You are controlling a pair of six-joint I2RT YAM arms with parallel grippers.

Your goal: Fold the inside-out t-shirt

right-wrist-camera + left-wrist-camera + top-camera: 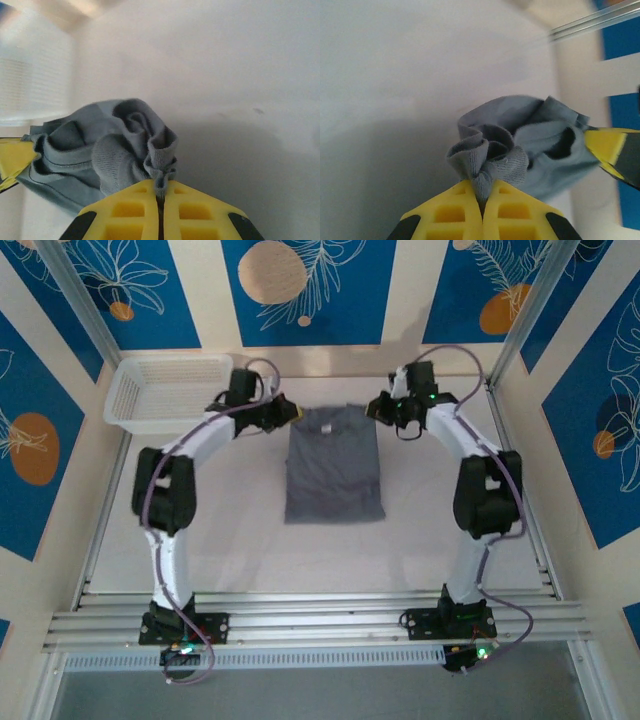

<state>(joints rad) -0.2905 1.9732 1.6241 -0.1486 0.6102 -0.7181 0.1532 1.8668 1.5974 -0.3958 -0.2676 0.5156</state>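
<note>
The dark grey inside-out t-shirt point(334, 464) is held up by its far corners over the middle of the white table, a tall rectangle from above. At its far left corner my left gripper point(293, 412) is shut on a bunched fold of the t-shirt point(487, 165), pinched between the yellow fingers point(452, 215). At the far right corner my right gripper point(376, 407) is likewise shut on a crumpled bit of the t-shirt point(125, 145), gripped between its yellow fingers point(192, 212). The other arm's yellow fingertip shows at the edge of each wrist view.
A white mesh basket point(165, 392) stands at the far left corner of the table, just behind the left arm. Aluminium rails point(320, 620) run along the near edge, and patterned walls close in the sides and back.
</note>
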